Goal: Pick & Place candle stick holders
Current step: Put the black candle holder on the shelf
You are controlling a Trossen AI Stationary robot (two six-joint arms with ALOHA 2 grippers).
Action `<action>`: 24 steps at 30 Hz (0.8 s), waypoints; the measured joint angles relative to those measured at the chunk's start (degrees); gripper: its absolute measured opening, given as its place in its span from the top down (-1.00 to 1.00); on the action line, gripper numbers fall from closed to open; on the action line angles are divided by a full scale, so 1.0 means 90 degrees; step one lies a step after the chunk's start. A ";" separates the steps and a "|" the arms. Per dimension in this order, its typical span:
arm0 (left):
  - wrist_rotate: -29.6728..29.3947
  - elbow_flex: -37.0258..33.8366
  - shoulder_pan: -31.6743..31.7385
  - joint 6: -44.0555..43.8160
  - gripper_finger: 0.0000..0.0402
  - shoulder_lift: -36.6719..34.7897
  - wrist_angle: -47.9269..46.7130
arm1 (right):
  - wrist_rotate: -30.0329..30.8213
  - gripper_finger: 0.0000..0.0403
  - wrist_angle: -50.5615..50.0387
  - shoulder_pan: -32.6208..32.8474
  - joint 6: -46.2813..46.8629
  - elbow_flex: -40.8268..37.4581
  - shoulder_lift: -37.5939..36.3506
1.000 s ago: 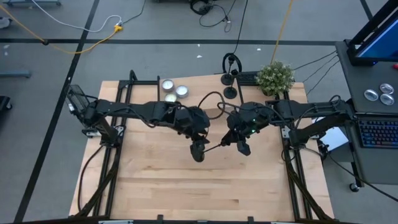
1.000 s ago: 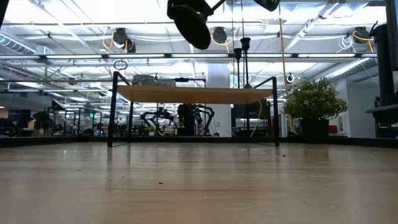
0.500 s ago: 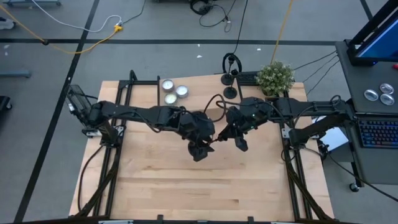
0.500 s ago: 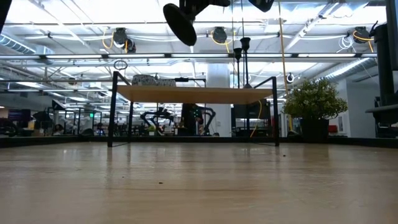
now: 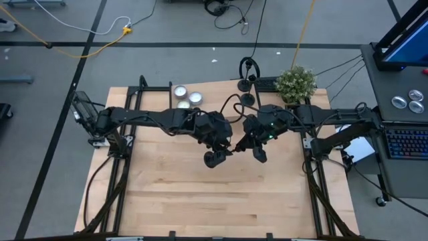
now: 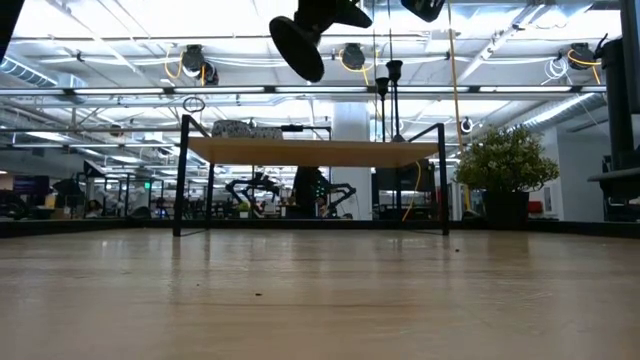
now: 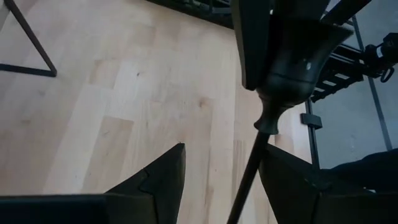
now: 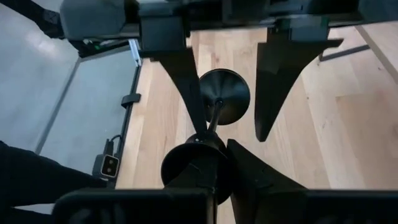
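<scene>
One black candle stick holder [image 5: 214, 158] hangs in the air over the table's middle. It lies slanted, with its round base [image 8: 225, 94] toward the table's left. My right gripper [image 5: 242, 148] is shut on its cup end. My left gripper [image 7: 222, 149] is open, with one finger on either side of the thin stem [image 7: 249, 177]. I cannot tell whether it touches the stem. Two more black holders [image 5: 247, 100] stand on their bases by the far edge. My right gripper pinches the holder's cup [image 7: 292, 62] between its two fingers, coming slanted down from the table's right, along the stem. The holder is lifted clear of the table. Its stem [image 8: 213, 118] sticks out past the fingertips and its base [image 6: 297, 47] is high above the wood.
Three white tealights [image 5: 187, 98] sit at the far edge left of centre. A small potted plant [image 5: 295, 84] stands at the far right beside the two standing holders. Black frame rails [image 5: 127, 127] run along both sides. The bare wood of the table's near half [image 5: 214, 201] lies below the grippers.
My left gripper has moved a little toward the right gripper and the table's far edge. The holder has stayed in the air, and its base has shifted and tipped slightly.
</scene>
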 joint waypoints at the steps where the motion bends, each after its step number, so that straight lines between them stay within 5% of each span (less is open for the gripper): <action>1: 0.0012 0.0000 0.0016 0.0003 0.01 0.0001 0.0003 | 0.0014 0.96 -0.0026 0.0001 0.0001 0.0000 0.0000; 6: 0.0132 0.0000 0.0055 0.0138 0.19 0.0000 0.0085 | 0.0024 0.96 -0.0015 -0.0011 0.0001 0.0000 0.0000; 15: 0.0367 0.0000 0.0089 0.0655 0.90 0.0000 0.0336 | 0.0000 0.96 0.0040 -0.0052 0.0001 0.0000 0.0000; 24: 0.0492 0.0000 0.0092 0.0838 0.93 -0.0004 0.0325 | 0.0002 0.88 0.0087 -0.0050 0.0001 -0.0002 0.0002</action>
